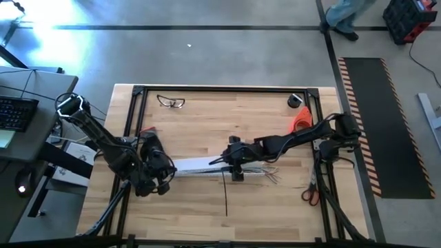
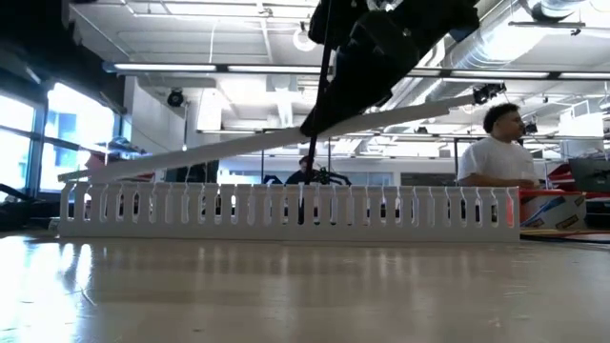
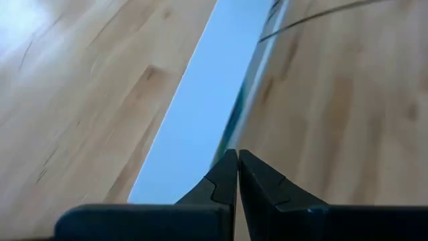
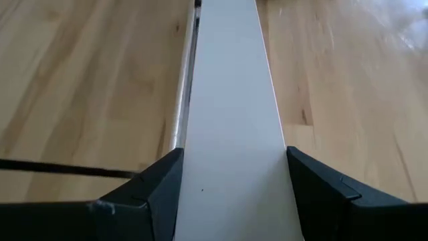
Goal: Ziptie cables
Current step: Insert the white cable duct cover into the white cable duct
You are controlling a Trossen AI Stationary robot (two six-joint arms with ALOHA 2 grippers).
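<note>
A white slotted channel (image 2: 286, 214) stands on its base along the table's middle. Its flat white cover strip (image 2: 238, 145) slants above it, high at the right and low at the left end (image 2: 67, 175). My right gripper (image 1: 234, 164) holds the raised part. My left gripper (image 1: 162, 172) is shut, its tips (image 3: 235, 155) at the strip's long edge near the low end. The cables (image 1: 265, 173) fan out on the table at the channel's right end. The ziptie (image 1: 226, 196) stands nearly upright by my right gripper. My right gripper pinches the cover strip by its two long edges (image 4: 277, 144), one finger on each side, so the fingers span its width. They slant down along the strip from the table's right. That end is lifted clear of the channel and the strip tilts down to the left. My left gripper's shut tips lie against or just above the strip's edge (image 3: 224, 144); whether they touch it, I cannot tell.
Clear safety glasses (image 1: 171, 102) lie at the far left. An orange object (image 1: 301, 120) and a small black round thing (image 1: 295, 100) sit at the far right. Red-handled scissors (image 1: 310, 195) lie by the right rail. A person (image 2: 496, 152) stands beyond the table.
</note>
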